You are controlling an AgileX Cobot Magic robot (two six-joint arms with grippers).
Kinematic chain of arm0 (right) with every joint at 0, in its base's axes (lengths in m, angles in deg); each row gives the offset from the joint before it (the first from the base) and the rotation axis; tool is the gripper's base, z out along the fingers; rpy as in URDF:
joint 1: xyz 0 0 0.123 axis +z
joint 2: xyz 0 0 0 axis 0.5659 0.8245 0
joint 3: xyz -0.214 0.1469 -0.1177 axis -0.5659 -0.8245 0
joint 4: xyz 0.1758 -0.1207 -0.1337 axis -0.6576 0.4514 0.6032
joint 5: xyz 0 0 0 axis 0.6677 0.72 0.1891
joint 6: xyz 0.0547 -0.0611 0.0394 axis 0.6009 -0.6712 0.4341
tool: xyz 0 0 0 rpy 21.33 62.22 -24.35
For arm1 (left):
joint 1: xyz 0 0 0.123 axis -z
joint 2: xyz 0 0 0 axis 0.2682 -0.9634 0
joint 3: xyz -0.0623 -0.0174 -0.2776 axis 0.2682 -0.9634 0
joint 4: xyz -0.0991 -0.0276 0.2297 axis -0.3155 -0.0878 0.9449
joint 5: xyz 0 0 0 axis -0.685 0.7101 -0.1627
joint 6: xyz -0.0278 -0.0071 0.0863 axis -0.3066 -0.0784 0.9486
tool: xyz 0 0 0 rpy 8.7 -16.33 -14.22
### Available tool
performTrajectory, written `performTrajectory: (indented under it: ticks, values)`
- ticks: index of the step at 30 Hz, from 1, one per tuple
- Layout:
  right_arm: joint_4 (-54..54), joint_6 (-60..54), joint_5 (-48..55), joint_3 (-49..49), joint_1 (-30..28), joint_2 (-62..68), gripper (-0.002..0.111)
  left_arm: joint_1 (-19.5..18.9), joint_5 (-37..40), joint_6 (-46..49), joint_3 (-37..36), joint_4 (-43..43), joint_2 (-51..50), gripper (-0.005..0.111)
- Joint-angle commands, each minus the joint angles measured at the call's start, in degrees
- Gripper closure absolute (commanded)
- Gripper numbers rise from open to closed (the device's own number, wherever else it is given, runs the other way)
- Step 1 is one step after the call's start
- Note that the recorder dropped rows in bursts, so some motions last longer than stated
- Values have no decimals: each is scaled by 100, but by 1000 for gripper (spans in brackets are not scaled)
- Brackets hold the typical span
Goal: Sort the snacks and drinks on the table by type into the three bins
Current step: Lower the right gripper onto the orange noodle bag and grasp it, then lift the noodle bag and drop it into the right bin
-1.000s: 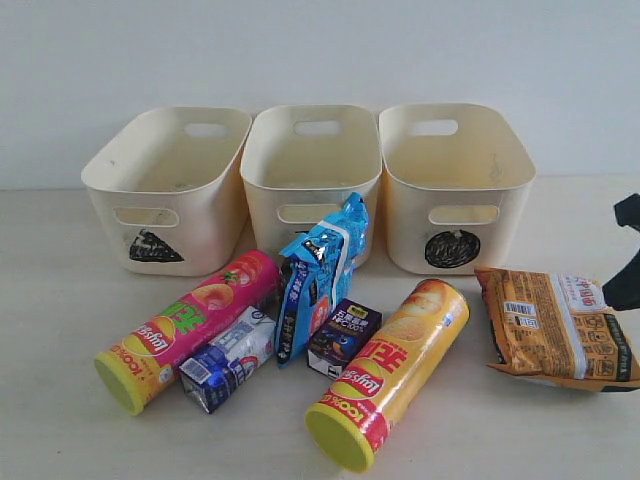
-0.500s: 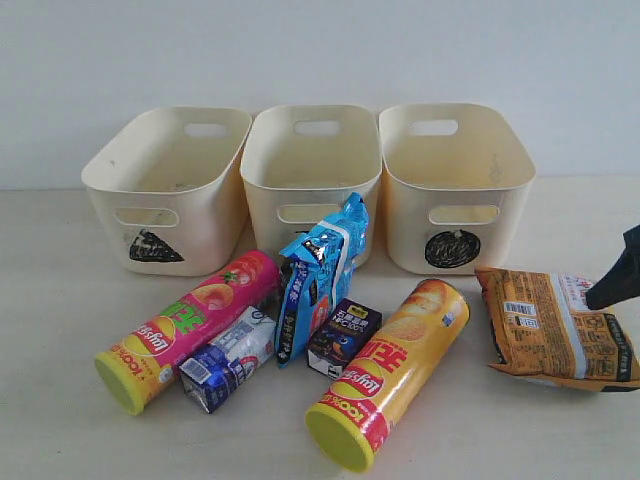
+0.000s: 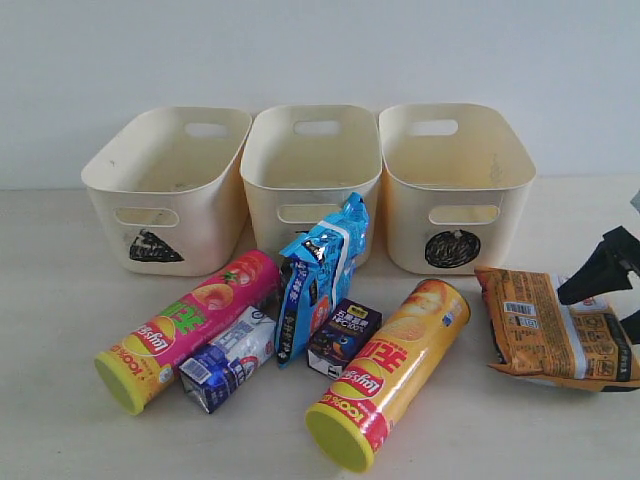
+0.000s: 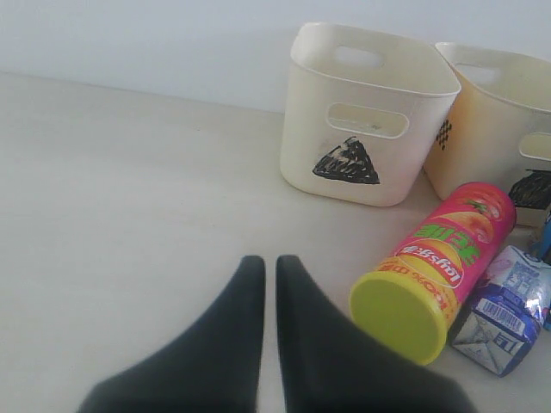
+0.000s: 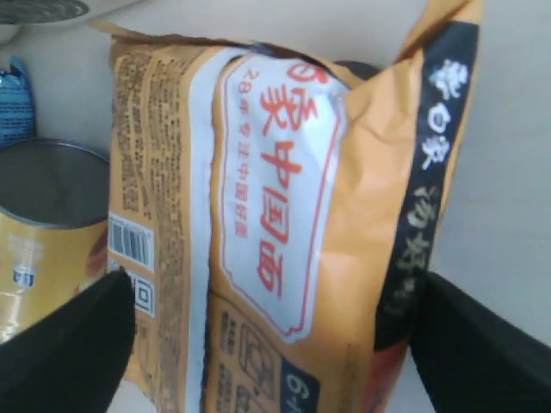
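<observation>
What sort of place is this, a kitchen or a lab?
Probably a staged test bench, not a kitchen: a pale table against a blank wall, three matching cream bins marked with shapes, snacks laid out for sorting.

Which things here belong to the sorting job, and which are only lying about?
Belong: pink chip tube, yellow-orange chip tube, blue bag, orange packet, blue-white carton, dark carton, triangle bin, middle bin, circle bin.
Only lying about: none seen; just the white wall behind.

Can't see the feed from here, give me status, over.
Left gripper shut, over table. Right gripper open, jaws straddling orange packet. Packet lying on table, not lifted. Yellow chip tube nearby, apart.
</observation>
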Motion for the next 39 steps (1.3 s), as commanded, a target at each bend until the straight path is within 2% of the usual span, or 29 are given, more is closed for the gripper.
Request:
performTrajectory:
  ticks: [1,8,23,33,36,39]
  values:
    - [-246,-404,59,69,-45,222,30,-1,-13,-36,13,39,13,102]
    - [-537,-709,-10,69,-45,517,30,-1,-13,-36,13,39,13,102]
    - [-330,-811,70,58,13,693,33,-1,-13,-36,13,39,13,102]
    - [211,-589,-101,58,563,693,33,-1,-13,-36,13,39,13,102]
    - [278,-589,-91,58,578,693,46,-1,-13,-36,13,39,13,102]
    - [291,-589,-63,58,578,693,80,-1,-13,-36,13,39,13,102]
